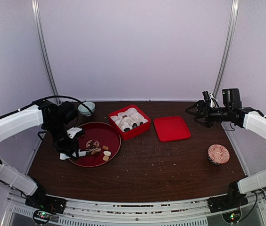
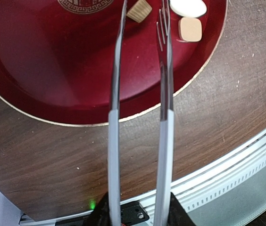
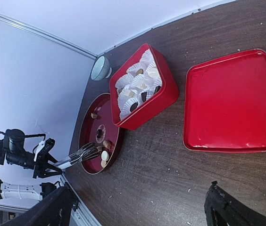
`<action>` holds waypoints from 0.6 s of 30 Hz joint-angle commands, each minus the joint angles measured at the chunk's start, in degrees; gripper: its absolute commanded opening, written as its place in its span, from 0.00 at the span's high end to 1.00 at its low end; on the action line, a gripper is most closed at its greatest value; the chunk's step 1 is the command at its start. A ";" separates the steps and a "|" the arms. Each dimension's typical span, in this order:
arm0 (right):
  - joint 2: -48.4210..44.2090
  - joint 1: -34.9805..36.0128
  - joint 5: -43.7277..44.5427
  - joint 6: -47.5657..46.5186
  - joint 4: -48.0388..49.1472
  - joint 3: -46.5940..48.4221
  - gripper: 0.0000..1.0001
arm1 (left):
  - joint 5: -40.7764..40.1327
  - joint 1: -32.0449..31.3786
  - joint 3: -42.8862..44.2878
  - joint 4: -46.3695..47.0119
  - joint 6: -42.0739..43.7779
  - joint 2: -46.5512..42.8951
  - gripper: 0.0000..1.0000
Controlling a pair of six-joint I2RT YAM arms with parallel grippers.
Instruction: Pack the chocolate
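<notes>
1. Left claw (image 1: 69, 145): clamped on the handle end of the metal tongs (image 2: 163, 117). The blades stand apart over the round plate (image 2: 53, 61) at the left.
2. Right claw (image 1: 193, 115): fingers wide apart and empty, hovering at the far right, well apart from the work.
3. Chocolate (image 2: 190, 29): loose pieces lie on the plate's near right part. A tan one sits between the blades; I cannot tell whether they touch it.
4. Box (image 1: 141, 130), just right of the plate: it holds paper cups (image 1: 132, 112). Several contain a piece; others look vacant.
5. Lid (image 1: 171, 128): off, lying right of the box.
6. I judge the job partway: plate pieces remain to be transferred, then the lid fitted.
</notes>
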 commanded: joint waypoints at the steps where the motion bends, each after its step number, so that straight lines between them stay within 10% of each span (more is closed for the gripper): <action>1: -1.68 0.36 0.09 0.58 0.83 -0.70 0.00 | 0.20 -0.37 2.08 2.89 1.40 1.48 0.67; 18: -1.54 0.36 0.31 0.44 0.70 -0.26 0.00 | -0.42 -0.24 3.23 3.68 -0.61 1.11 0.79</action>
